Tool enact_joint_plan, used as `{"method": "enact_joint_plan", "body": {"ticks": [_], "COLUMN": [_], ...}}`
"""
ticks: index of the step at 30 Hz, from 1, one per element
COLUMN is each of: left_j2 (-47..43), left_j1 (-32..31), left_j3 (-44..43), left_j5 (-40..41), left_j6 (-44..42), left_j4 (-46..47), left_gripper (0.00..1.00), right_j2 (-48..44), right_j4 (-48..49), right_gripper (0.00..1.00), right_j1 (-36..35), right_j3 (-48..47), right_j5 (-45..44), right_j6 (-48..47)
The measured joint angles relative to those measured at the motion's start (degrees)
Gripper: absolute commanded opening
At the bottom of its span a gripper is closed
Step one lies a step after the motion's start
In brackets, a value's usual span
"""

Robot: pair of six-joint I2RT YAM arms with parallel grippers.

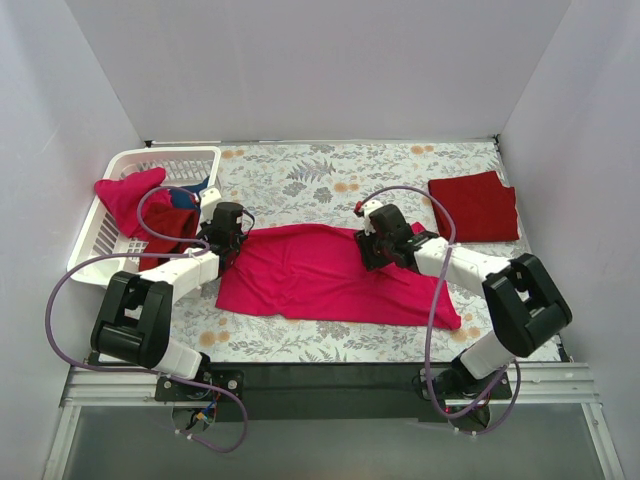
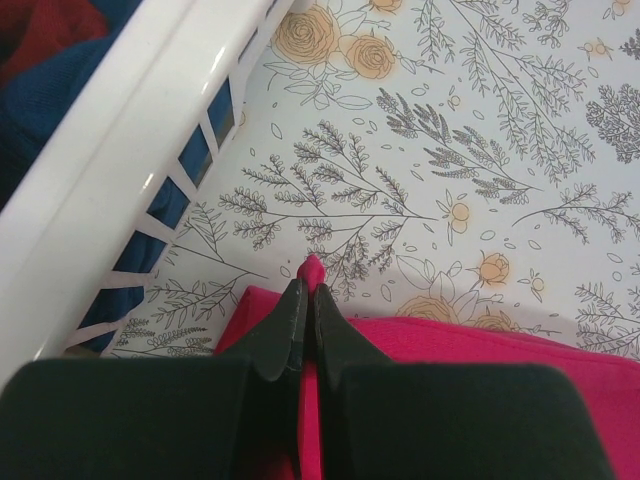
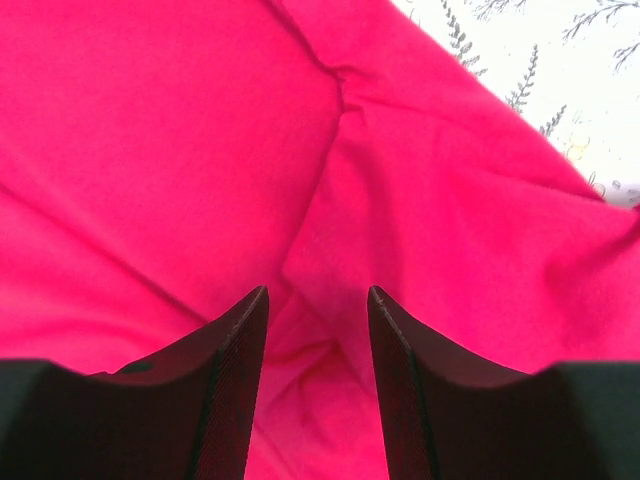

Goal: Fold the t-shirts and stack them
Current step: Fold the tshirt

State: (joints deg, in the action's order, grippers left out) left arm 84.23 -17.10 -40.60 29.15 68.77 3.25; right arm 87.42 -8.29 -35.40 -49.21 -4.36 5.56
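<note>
Floral-printed sheeting (image 1: 300, 175), pale with grey sprigs and orange roses, covers the table between plain white walls. On it the left gripper (image 2: 309, 290) has its dark, wedge-shaped fingers pressed together on a corner of the bright pink t-shirt (image 1: 320, 275), and a small peak of soft cloth pokes out just past the tips. Left of those fingers runs the smooth white rim of the lattice basket (image 2: 120, 130), with a blue t-shirt (image 2: 50, 100) showing through its slots; a second pink-red shirt (image 1: 128, 192) drapes over its far edge. The right gripper (image 3: 317, 292) has its fingers apart above the same spread shirt, whose matte knit fills the view around them, a creased fold running into the gap. Whether the tips touch the cloth cannot be told. Well apart from those fingers, toward the far right, lies a dark maroon t-shirt (image 1: 475, 207), folded flat into a near-square.
</note>
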Motion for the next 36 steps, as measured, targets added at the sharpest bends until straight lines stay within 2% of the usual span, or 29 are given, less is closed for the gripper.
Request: {"method": "enact_joint_plan", "body": {"ticks": [6,15,22,25,36], "left_j2": [0.2,0.4,0.4,0.4,0.3], "left_j1": [0.0,0.0,0.0,0.0,0.0], "left_j3": [0.0,0.0,0.1,0.2,0.6], "left_j5": [0.0,0.0,0.0,0.0,0.0], "left_j6": [-0.2,-0.4,-0.4,-0.4,-0.4], "left_j4": [0.0,0.0,0.0,0.0,0.0], "left_gripper": [0.00,0.00,0.00,0.00,0.00], "right_j2": [6.0,9.3,10.1,10.0,3.2], "right_j4": [1.3,1.6,-0.8,-1.4,-4.2], "right_gripper": [0.43,0.43,0.22,0.03,0.01], "right_j1": [-1.9,-4.2,-5.5,-5.7,-5.8], "right_j3": [-3.5,-4.7,-6.3,-6.8,-6.8], "right_j5": [-4.5,-10.6,-16.2,-17.2,-13.2], "right_j6": [-1.1,-1.5,-1.5,-1.6,-1.9]}}
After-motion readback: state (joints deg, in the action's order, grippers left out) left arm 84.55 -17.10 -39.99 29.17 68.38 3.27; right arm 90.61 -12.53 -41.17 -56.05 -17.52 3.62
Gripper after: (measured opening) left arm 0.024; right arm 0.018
